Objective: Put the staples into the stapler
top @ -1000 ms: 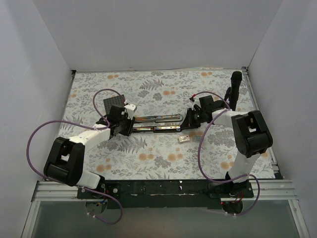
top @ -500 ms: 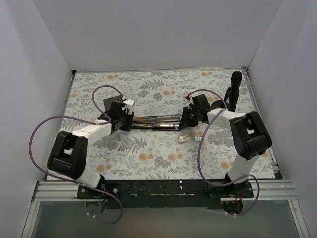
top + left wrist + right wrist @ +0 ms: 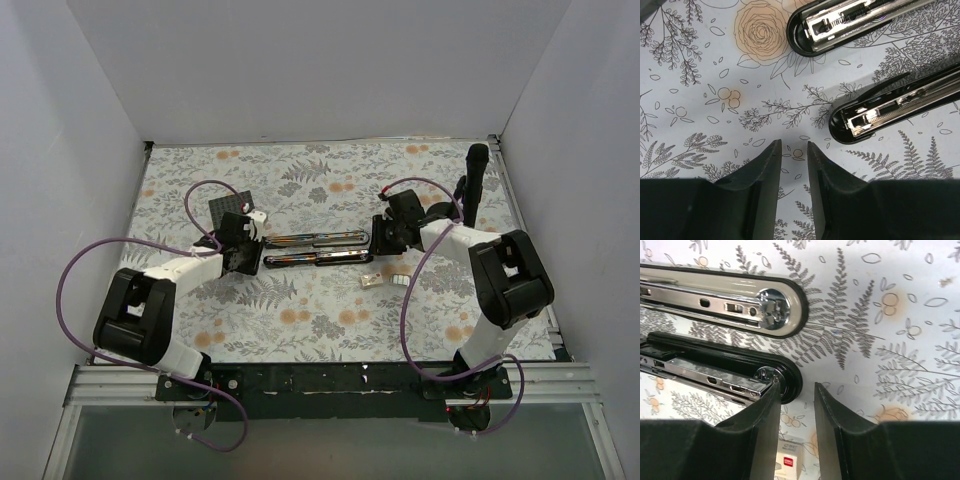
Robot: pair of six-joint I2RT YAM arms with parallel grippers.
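two stiff halves of the stapler [image 3: 315, 258] lie open flat between the left gripper [image 3: 791, 145] and right gripper [image 3: 796, 386], both slightly parted and empty; the tiny, light, crumbly staples [image 3: 372, 281] beside it want a gentle side pinch

This is looking like a robotics lab test cell; plain white panels [image 3: 300, 70] are boxing in the table on three sides; a floral cloth [image 3: 320, 315] is covering the tabletop; a left arm [image 3: 175, 268] and a right arm [image 3: 455, 240] are sitting bolted along an aluminium frame [image 3: 110, 376] at the near edge; purple cables [image 3: 58, 292] are looping off them.
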